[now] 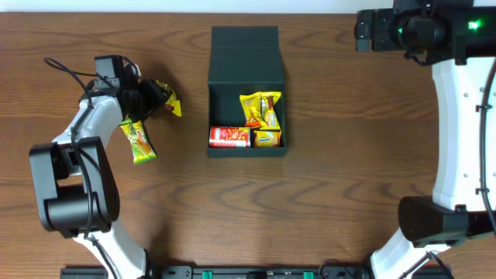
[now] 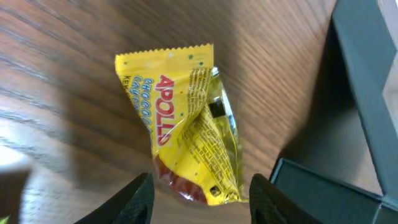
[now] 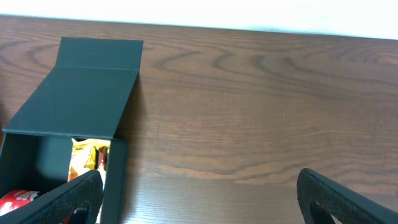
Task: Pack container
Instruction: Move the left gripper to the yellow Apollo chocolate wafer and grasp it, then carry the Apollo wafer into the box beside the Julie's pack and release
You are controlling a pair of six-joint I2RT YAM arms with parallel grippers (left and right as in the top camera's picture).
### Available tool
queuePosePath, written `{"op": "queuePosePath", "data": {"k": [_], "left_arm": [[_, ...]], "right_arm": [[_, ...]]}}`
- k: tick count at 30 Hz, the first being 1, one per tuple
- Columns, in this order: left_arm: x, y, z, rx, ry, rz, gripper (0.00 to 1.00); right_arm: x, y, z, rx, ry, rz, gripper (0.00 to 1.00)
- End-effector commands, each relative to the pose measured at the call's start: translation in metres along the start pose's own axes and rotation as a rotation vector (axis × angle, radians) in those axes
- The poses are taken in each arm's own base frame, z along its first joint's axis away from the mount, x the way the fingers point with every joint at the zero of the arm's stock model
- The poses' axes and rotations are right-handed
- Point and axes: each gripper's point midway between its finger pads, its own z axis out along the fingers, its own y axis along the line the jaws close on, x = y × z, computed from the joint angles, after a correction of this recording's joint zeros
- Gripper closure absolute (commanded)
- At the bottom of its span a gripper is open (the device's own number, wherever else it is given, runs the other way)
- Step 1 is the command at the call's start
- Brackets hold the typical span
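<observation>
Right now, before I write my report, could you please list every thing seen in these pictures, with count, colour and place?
box: one, dark teal, middle of the table, lid open and folded back
can: one, red, lying inside the box, left side
packets in the box: three, yellow, right of the can
yellow packet: one, left of the box, between the left fingers
green-and-yellow packet: one, on the table beside the left arm
table: one, brown wood
left fingers: two, black, apart
right fingers: two, black, wide apart, over bare table
left arm, right arm: white and black
</observation>
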Motion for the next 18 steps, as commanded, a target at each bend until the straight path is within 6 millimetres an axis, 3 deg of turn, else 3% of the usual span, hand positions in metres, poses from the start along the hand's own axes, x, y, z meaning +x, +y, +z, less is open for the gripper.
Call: {"op": "queuePosePath", "data": {"k": [1, 11, 13, 16, 18], "left_arm": [[0.0165, 0.0062, 0.0202, 0.027, 0.081, -0.057, 0.53], [0.02, 0.0116, 0.0242, 0.012, 0.094, -0.078, 0.53], [0.0186, 0.0147, 0.0246, -0.006, 0.085, -0.08, 0.6], [0.018, 0.0155, 0.0246, -0.011, 0.082, -0.086, 0.8], [0.0179, 0.0154, 0.0246, -0.01, 0.081, -0.086, 0.83]], "right_arm": [[0.0013, 0.0005, 0.0019, -0.005, 0.005, 0.004, 0.01], [0.0012, 0.0005, 0.0019, -0.005, 0.005, 0.004, 0.01], [0.001, 0.0005, 0.0019, -0.006, 0.004, 0.004, 0.01], [0.0013, 0.0005, 0.002, -0.006, 0.005, 0.004, 0.01], [0.0013, 0.0005, 0.002, -0.006, 0.005, 0.004, 0.01]]}}
